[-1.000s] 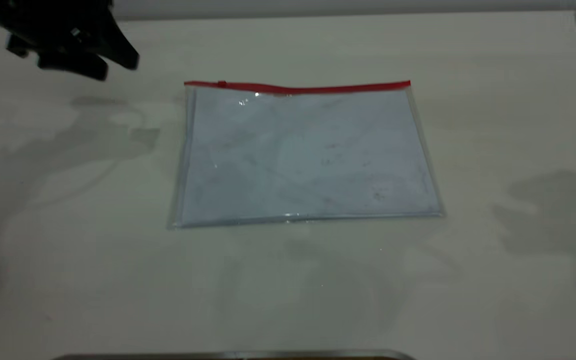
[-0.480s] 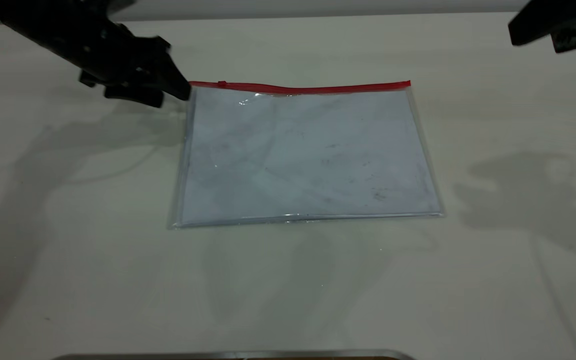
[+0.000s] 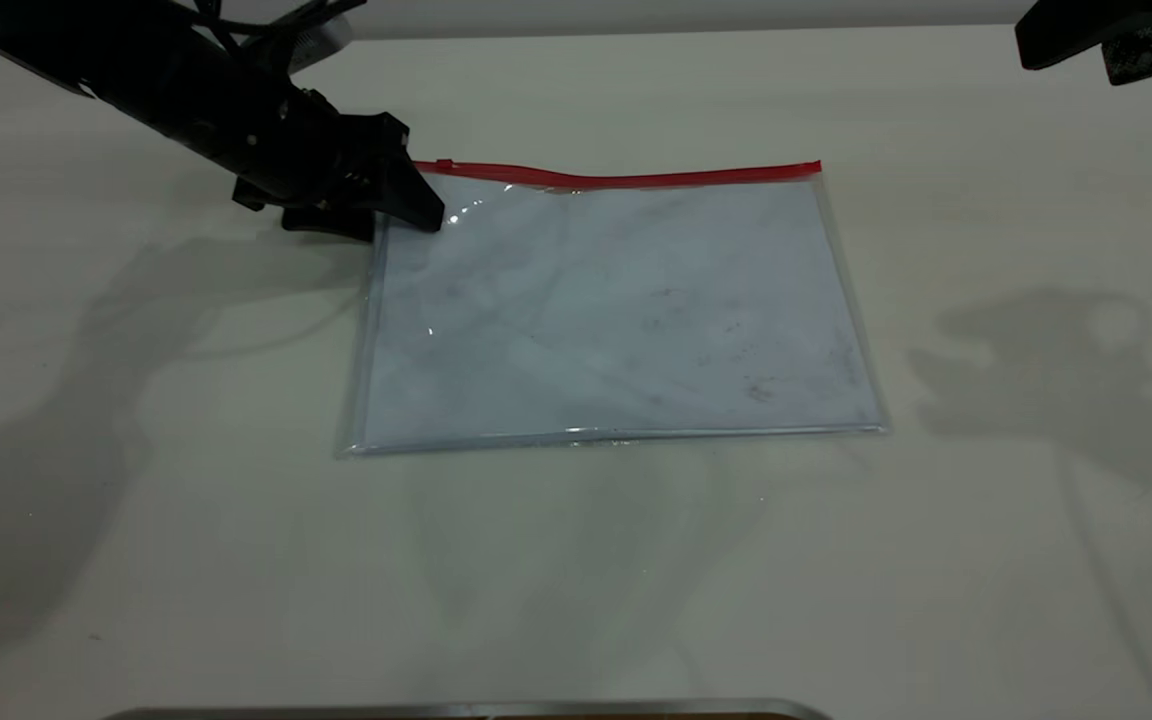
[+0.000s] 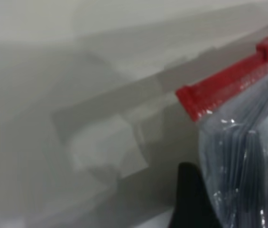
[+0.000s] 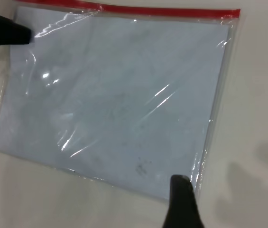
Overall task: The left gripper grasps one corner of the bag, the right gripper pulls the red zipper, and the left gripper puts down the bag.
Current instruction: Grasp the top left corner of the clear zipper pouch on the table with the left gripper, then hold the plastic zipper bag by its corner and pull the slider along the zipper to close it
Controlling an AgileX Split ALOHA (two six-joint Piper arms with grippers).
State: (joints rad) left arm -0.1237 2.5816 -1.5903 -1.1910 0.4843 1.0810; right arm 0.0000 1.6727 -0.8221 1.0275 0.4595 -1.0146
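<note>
None of the three steps is finished; the first grasp is only being set up.

The bag (image 3: 616,310) lies flat on the table (image 3: 576,580), centre of the scene, with the red zipper (image 3: 626,178) along its far edge and the slider tab (image 3: 445,165) near the left end. The left gripper (image 3: 414,205) sits at the corner of the bag (image 3: 388,200), far left, one finger (image 4: 190,199) over the plastic, the other beside its left edge; I cannot tell whether the jaws have closed on it, and the corner hardly looks lifted. The right gripper (image 3: 1086,40) hangs at the far right, well apart from the bag, its jaw gap not visible either. Left to do: secure the corner, pull the zipper, set the bag down. No brand, label or readable writing shows, only faint smudges on the paper inside.
</note>
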